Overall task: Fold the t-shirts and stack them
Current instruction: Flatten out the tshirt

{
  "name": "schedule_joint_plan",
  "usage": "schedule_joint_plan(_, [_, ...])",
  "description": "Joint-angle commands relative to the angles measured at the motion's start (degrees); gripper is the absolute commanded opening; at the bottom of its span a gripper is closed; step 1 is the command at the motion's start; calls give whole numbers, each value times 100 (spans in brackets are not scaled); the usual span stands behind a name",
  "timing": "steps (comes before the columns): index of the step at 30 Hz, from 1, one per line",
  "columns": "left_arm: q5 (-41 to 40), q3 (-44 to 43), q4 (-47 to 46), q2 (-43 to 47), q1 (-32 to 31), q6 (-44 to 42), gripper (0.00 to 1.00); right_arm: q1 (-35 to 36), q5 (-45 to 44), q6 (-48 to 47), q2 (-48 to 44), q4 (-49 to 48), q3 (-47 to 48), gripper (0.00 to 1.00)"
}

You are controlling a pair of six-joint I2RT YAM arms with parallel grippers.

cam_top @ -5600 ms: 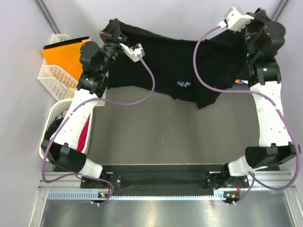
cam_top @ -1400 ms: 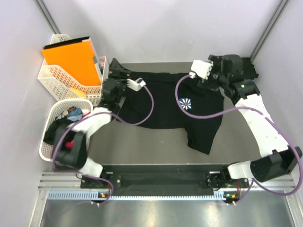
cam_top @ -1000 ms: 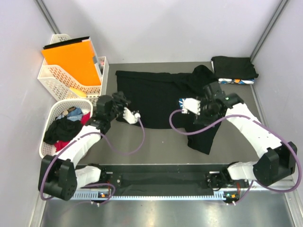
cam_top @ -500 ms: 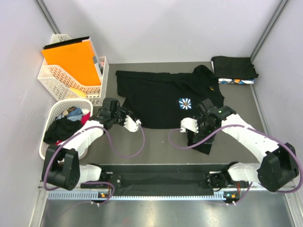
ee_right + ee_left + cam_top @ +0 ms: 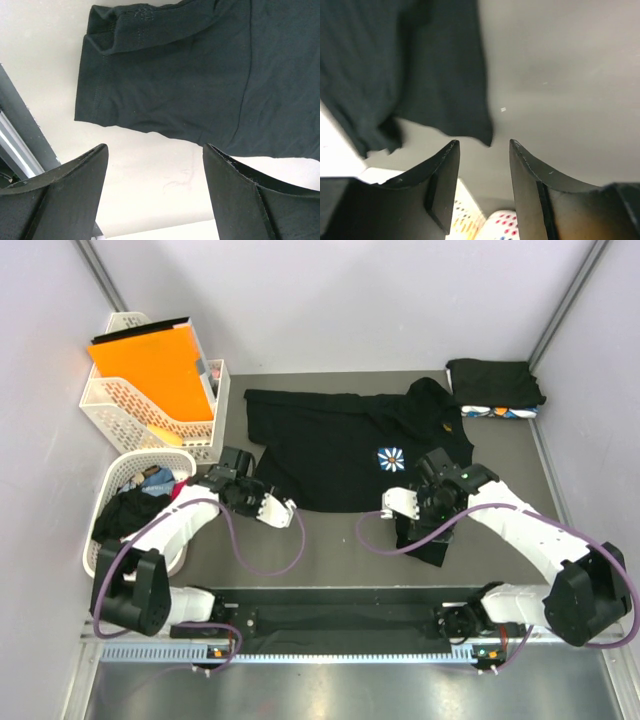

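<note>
One black shirt (image 5: 330,445), flower print (image 5: 392,459) up, lies spread sideways on the table (image 5: 330,550), hem to the left and collar to the right.

Condition: body mostly flat. The near sleeve (image 5: 165,85) is rumpled along one edge and trails toward the arms. The far sleeve (image 5: 428,395) is doubled over onto the shoulder.

Left gripper (image 5: 482,145): jaws parted, nothing between them, poised just short of the near hem corner (image 5: 481,131).

Right gripper (image 5: 155,150): jaws spread wide, empty, hovering over the near sleeve.

Also present: folded stack (image 5: 495,385) in the far right corner; basket (image 5: 104,490) of unfolded shirts at left.

Step, as judged: smoothing the shirt flat ahead of the first fold.

Handling notes:
- Each gripper should come down on a cloth edge, not mid-panel, and pinch a single layer.
- The left takes the hem corner and the right the sleeve's outer edge.
- Draw the two apart, low to the table, so creases run out without dragging the body askew.
- The far sleeve likely needs a separate pass.
</note>
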State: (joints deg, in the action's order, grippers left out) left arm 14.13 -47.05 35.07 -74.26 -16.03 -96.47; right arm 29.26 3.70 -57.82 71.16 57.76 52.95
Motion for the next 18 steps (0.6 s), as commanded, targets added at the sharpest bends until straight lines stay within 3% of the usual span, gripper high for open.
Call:
schedule_joint_plan(1, [222,3,352,-229,30,215,50,89,-54,-1,3,-203,277,76])
schedule_joint_plan(8, [11,-112,-131,-1054,30,944,54,89,-63,43,83,-203,453,75])
schedule_joint_plan(13, [-226,257,-1122,-1222,74,823,53,89,-80,69,100,-168,541,75])
schedule_joint_plan(18, [-288,381,-1441,-1442,144,611,52,89,-107,69,135,-133,585,75])
